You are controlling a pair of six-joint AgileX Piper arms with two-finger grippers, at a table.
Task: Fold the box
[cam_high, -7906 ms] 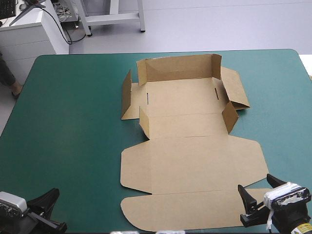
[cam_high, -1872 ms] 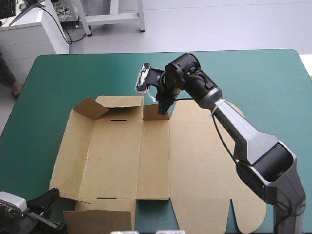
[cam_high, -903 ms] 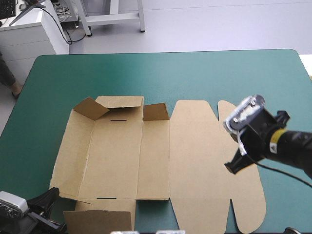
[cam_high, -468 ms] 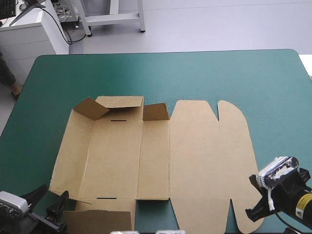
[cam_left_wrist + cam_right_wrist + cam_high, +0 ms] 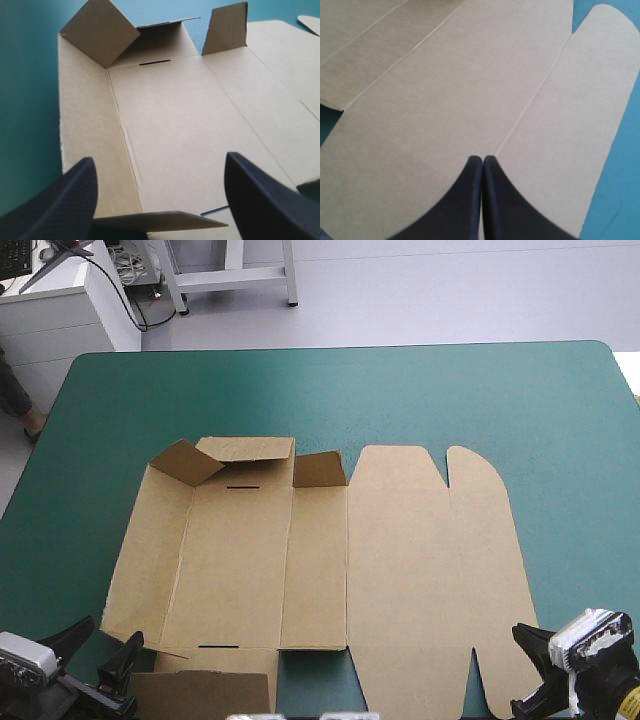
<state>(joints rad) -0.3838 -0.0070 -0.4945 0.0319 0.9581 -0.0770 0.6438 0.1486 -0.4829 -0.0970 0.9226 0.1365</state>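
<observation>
The cut brown cardboard box point(image 5: 400, 570) lies mostly flat. The black-finned left gripper point(image 5: 159, 160) gapes empty at its near-left corner; the right gripper point(image 5: 482, 160), pinched together, holds nothing at its near-right corner.

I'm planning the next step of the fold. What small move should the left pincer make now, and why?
Probably ease the open left pincer of black fin-shaped fingers forward and shut it on the low brown board flap between its fingers, to raise it. On the brown cardboard box the far flaps already stand up; this near one does not.
</observation>
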